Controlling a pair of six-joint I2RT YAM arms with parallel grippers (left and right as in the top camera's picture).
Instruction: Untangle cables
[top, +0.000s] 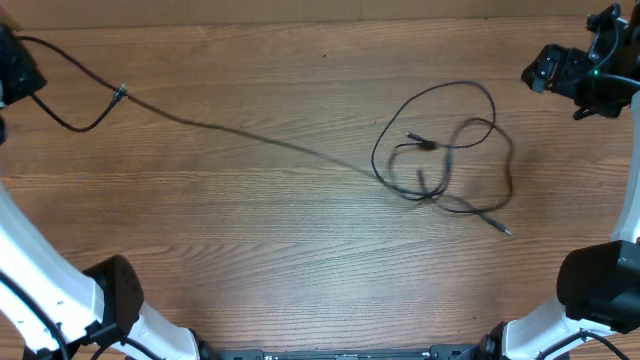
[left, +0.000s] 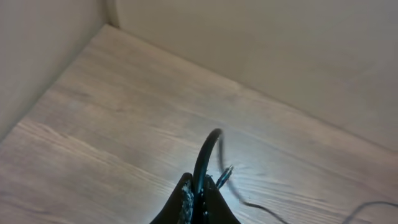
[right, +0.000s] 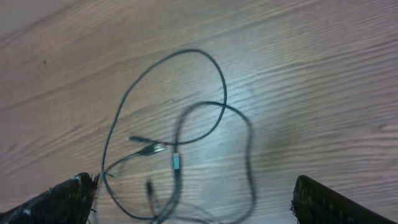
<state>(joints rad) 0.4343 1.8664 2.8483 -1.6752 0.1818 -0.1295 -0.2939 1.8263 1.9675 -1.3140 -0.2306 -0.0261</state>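
No legible text or markings anywhere.

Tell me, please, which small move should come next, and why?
Probably lower the open right gripper onto the tangle and pinch one loop. The left gripper is shut on a cable running across the table to that tangle, so pinning a loop may let this cable pull free.
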